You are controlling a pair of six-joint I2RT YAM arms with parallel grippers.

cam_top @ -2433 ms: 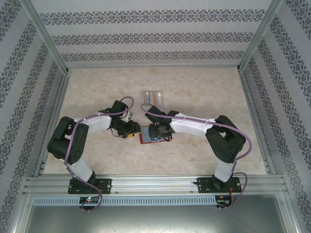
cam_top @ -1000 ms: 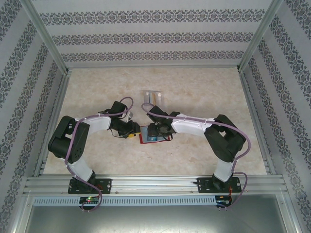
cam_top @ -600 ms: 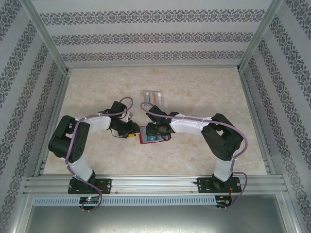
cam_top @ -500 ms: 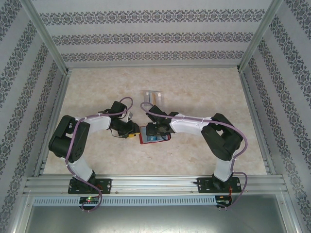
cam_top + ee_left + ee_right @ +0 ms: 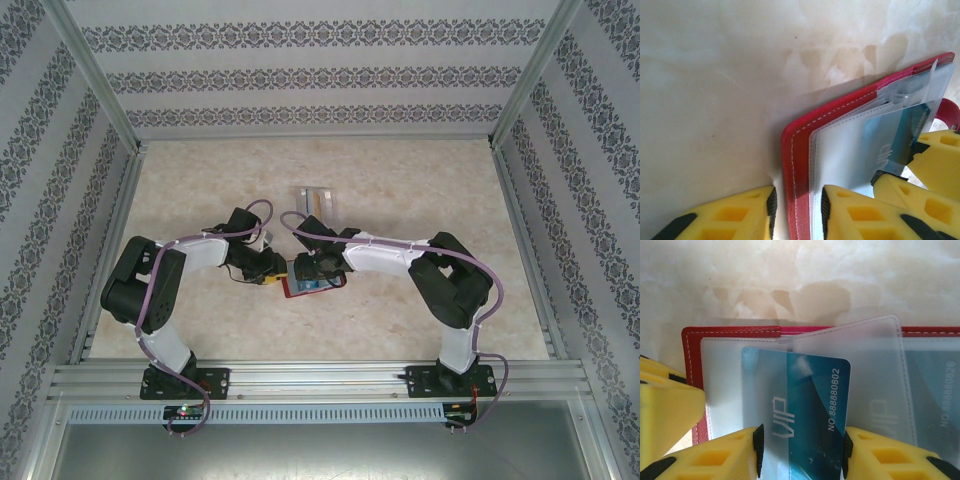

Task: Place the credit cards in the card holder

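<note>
The red card holder [image 5: 318, 291] lies open on the table between the two arms. Its red edge [image 5: 795, 150] runs between the fingers of my left gripper [image 5: 796, 200], which straddle it with a thin gap on the outer side. My right gripper [image 5: 801, 450] is part open at the long sides of a blue credit card [image 5: 810, 400] marked VIP. The card's far left part sits under a frosted pocket sheet [image 5: 730, 385] of the card holder [image 5: 730, 331]. A second numbered card [image 5: 935, 400] shows dimly inside the right-hand pocket. From above, the left gripper [image 5: 272, 274] and right gripper [image 5: 305, 270] almost meet.
A clear case [image 5: 318, 198] with a tan card in it lies further back on the table. The left gripper's finger [image 5: 665, 410] stands close beside the right one. Patterned walls and metal rails close in the table [image 5: 420, 180] on three sides.
My right gripper has moved left with the blue card, over the card holder's left side. The left gripper's jaws have narrowed around the red edge. The card holder shifted slightly left.
</note>
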